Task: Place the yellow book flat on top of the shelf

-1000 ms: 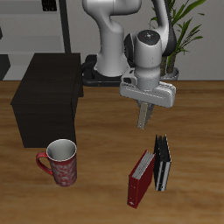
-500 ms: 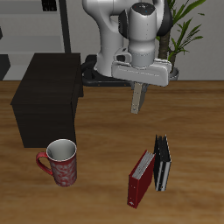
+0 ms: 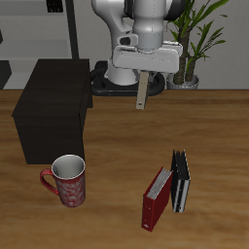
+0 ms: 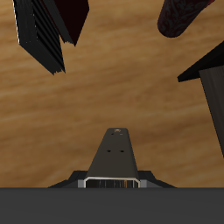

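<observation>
My gripper [image 3: 143, 75] is shut on the yellow book [image 3: 142, 90], a thin tan book that hangs edge-down from the fingers, high above the table. In the wrist view the yellow book [image 4: 115, 158] sticks out straight from the gripper over the wood table. The shelf [image 3: 53, 105] is a large near-black cabinet with a flat top, standing beside and below the held book. A corner of the shelf [image 4: 213, 98] shows in the wrist view.
A red patterned mug [image 3: 68, 180] stands near the table's front edge, in front of the shelf. A red book [image 3: 156, 197] and a black book [image 3: 181, 181] stand upright together on the table. A potted plant [image 3: 195, 39] stands at the back.
The gripper has risen and moved back and toward the shelf with the yellow book in it. The book has stayed nearly vertical.
</observation>
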